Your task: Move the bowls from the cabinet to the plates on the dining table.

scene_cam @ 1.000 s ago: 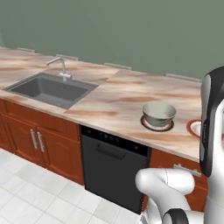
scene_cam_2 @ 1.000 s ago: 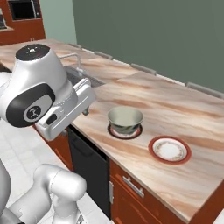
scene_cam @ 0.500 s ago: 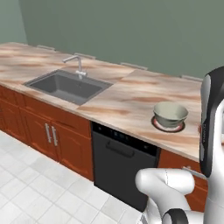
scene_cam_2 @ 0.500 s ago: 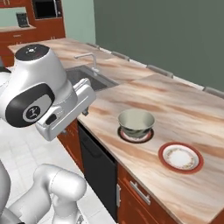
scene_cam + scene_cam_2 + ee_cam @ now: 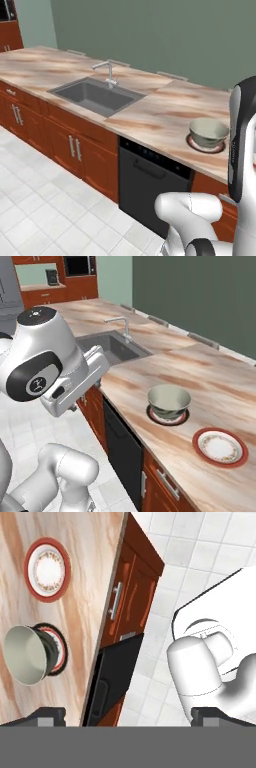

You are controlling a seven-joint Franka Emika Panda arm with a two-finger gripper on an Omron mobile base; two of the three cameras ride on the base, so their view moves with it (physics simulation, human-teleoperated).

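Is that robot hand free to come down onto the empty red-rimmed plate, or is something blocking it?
Probably yes. The gripper is open and holds nothing, and the red-rimmed plate lies bare on the dining table, apart from the green bowl on the black-rimmed plate. Nothing stands over it.

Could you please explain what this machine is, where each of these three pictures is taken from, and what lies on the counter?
It is a rendered kitchen with a white robot arm on a base that can drive. Two pictures come from cameras on that base, behind the arm to its left and right. The third looks along the hand: the two dark finger tips at its bottom stand far apart, so the jaws are open and hold nothing. On the long marble counter a green bowl with a cream inside sits on a black-rimmed plate. Beside it lies a red-rimmed plate, with nothing on it. Further along are a sink with a tap, and below the counter a black dishwasher.
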